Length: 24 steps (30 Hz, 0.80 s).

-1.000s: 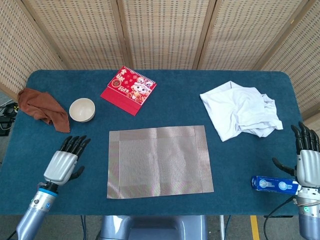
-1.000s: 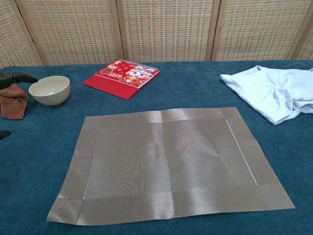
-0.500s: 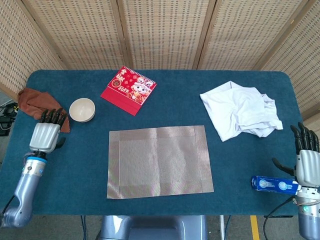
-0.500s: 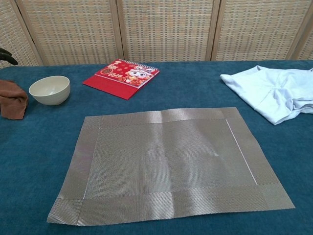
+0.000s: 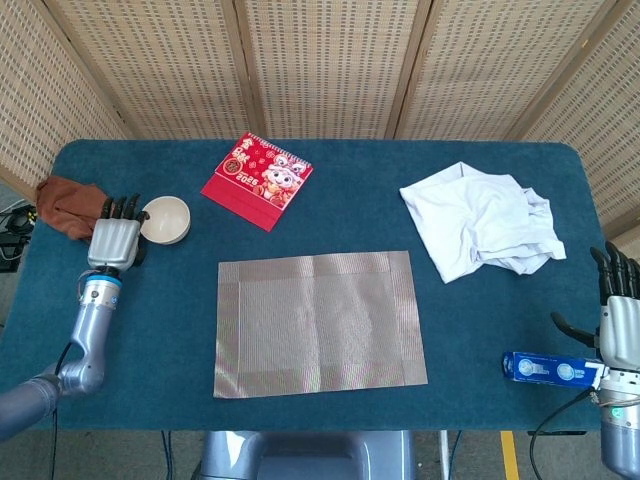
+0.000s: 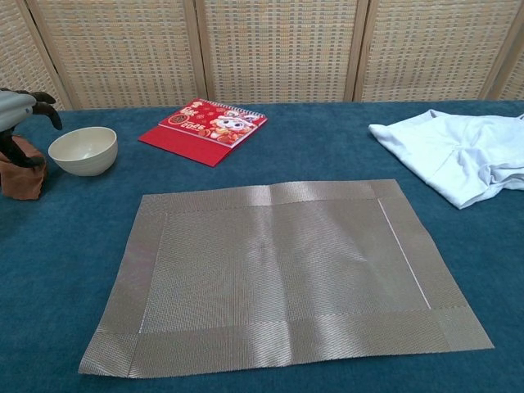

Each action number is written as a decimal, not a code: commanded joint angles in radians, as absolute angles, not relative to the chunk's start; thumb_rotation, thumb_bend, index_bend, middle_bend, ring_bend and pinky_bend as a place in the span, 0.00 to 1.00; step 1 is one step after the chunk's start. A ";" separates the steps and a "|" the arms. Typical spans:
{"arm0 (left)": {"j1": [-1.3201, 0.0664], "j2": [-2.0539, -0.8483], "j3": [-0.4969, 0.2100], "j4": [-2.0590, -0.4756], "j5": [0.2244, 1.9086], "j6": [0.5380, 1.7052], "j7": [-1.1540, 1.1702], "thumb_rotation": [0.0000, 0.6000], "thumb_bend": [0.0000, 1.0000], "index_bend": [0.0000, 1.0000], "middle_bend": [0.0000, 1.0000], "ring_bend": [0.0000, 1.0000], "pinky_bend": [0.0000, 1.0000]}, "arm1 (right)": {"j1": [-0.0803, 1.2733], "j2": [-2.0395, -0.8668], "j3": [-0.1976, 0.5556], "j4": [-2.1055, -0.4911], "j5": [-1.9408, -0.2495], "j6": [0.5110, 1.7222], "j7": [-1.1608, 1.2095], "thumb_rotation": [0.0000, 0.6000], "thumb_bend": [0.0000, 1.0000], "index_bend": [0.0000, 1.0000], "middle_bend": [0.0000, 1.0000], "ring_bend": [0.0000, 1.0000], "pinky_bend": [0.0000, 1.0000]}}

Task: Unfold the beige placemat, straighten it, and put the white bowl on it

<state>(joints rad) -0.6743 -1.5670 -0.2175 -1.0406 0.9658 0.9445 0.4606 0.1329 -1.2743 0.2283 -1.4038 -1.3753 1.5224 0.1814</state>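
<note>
Placemat (image 5: 318, 322) is seen spread flat and unfolded near the table's front middle, edges roughly square to the table (image 5: 480, 400) edge. White bowl (image 5: 164, 219) is set upright on the blue cloth at the far left, well apart from the placemat, not on it. Left hand (image 5: 113, 240) is held just beside the bowl on its left side, fingers extended and slightly apart, nothing gripped (contact with the rim cannot be told from either view). In the chest view the same hand (image 6: 18, 110) is cut by the left frame edge, dark fingertips curving toward the bowl (image 6: 83, 151). Brown cloth (image 5: 68, 205) is bunched behind and left of that hand. Right hand (image 5: 621, 325) is seen at the front right corner, fingers straight and spread, holding nothing, just beside a small blue box (image 5: 550, 369). Red calendar (image 5: 257, 179) lies at the back, white garment (image 5: 485, 219) crumpled at the right.
</note>
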 commanded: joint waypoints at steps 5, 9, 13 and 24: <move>-0.713 -1.665 -0.224 -0.907 0.947 0.889 0.445 1.00 0.33 0.33 0.00 0.00 0.00 | 0.133 -1.275 0.233 -1.394 -1.367 1.518 0.193 1.00 0.30 0.11 0.00 0.00 0.00; -0.724 -1.696 -0.227 -0.851 0.944 0.871 0.442 1.00 0.33 0.36 0.00 0.00 0.00 | 0.133 -1.276 0.234 -1.391 -1.363 1.515 0.199 1.00 0.30 0.11 0.00 0.00 0.00; -0.751 -1.753 -0.237 -0.752 0.940 0.840 0.438 1.00 0.34 0.40 0.00 0.00 0.00 | 0.135 -1.279 0.234 -1.388 -1.363 1.514 0.202 1.00 0.30 0.11 0.00 0.00 0.00; -0.767 -1.849 -0.236 -0.620 0.982 0.846 0.402 1.00 0.37 0.65 0.00 0.00 0.00 | 0.134 -1.282 0.234 -1.385 -1.367 1.519 0.206 1.00 0.30 0.11 0.00 0.00 0.00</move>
